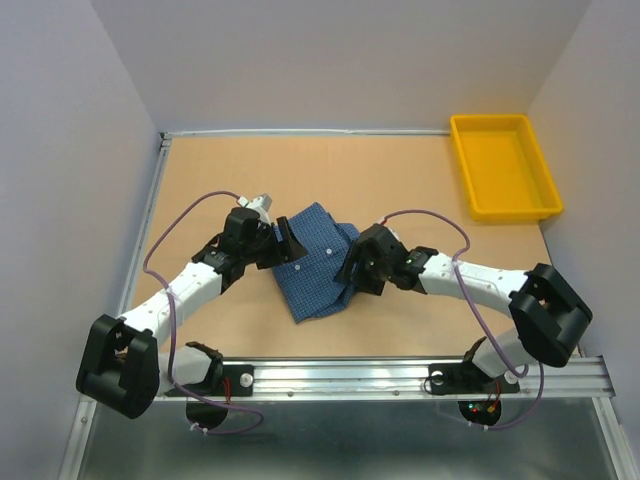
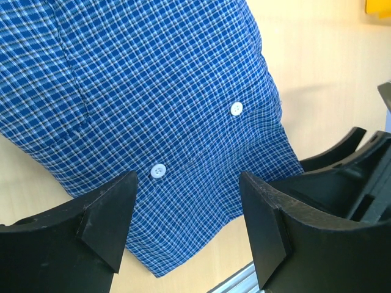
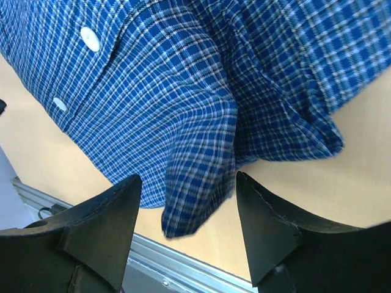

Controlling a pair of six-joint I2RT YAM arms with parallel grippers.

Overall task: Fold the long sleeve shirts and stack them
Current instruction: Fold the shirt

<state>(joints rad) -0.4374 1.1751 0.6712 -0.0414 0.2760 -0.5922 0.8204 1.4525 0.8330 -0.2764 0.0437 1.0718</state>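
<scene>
While left tool (image 1: pixel 283 245) gapes | shirt (image 1: pixel 318 268) between it and right tool (image 1: pixel 350 272)

No text, label, brand, number or sign legible anywhere: none on the shirt (image 2: pixel 183 91) just ahead of the left gripper (image 2: pixel 186 204), none beyond.
</scene>
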